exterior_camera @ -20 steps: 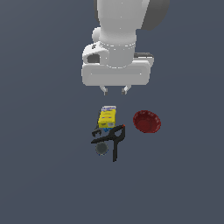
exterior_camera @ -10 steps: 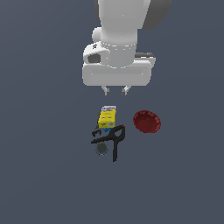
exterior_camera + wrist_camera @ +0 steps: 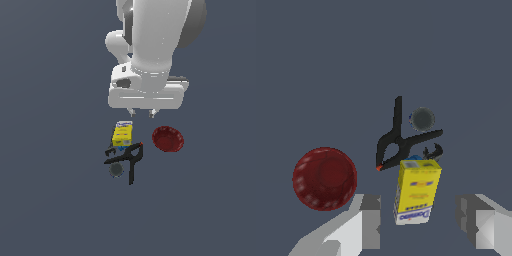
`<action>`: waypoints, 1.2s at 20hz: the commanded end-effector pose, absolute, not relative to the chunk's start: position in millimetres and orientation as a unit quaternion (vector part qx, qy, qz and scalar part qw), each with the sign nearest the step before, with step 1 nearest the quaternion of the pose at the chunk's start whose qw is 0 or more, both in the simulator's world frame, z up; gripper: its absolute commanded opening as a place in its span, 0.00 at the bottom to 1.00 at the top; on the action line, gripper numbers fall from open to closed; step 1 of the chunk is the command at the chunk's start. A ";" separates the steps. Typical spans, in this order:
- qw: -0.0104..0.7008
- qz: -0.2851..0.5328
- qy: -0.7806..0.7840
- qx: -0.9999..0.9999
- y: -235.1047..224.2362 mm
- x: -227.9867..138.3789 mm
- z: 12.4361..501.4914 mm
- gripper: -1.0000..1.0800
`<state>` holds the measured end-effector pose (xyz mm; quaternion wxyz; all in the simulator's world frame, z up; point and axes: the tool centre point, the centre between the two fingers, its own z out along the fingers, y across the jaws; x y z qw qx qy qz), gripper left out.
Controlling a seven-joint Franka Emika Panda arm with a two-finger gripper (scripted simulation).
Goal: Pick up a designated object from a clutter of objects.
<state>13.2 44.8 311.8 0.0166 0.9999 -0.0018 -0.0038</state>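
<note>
Hand (image 3: 142, 114) shifted bowlward | red bowl (image 3: 168, 139) apart from box (image 3: 122, 133)

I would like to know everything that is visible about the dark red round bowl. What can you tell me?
The dark red round shallow bowl has a ribbed inner wall and a smooth flat bottom, with paler flecks along the rim in the wrist view. It looks like matte plastic. It sits upright and empty on the grey surface, apart from the other objects, at the exterior view's right of the yellow-and-blue box. Nothing touches it; the gripper hangs above, beside it.
</note>
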 end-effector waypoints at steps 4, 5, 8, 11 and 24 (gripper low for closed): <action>0.029 -0.026 -0.019 0.999 80.1 18.0 278.5 0.62; 0.032 -0.031 -0.023 0.999 88.0 18.5 270.9 0.62; 0.044 -0.045 -0.036 0.997 112.7 18.8 246.9 0.62; 0.059 -0.057 -0.047 0.996 137.3 16.9 222.4 0.62; 0.141 -0.084 -0.093 0.982 234.4 -13.6 114.8 0.62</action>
